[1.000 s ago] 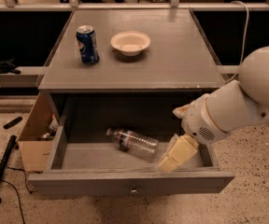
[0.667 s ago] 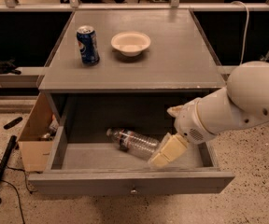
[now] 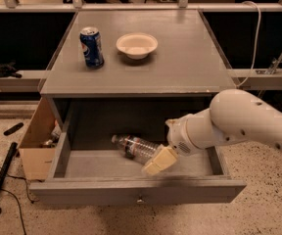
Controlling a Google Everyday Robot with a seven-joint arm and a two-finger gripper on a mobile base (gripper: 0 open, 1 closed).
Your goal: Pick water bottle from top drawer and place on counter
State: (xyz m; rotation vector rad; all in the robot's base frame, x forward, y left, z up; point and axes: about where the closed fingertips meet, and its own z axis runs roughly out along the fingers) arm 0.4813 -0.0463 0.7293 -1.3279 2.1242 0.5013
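Grasp step: my pincer [image 3: 156, 162] is in the drawer [image 3: 97, 166] near its front edge, beside the bottle [image 3: 133, 146]; it's fully open. Next: grip bottle, lift to surface [image 3: 180, 58].

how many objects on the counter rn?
2. Blue can back left on the counter, white bowl just right of it. The bottle lies in the drawer, gripper at its right end. Nothing seems hidden.
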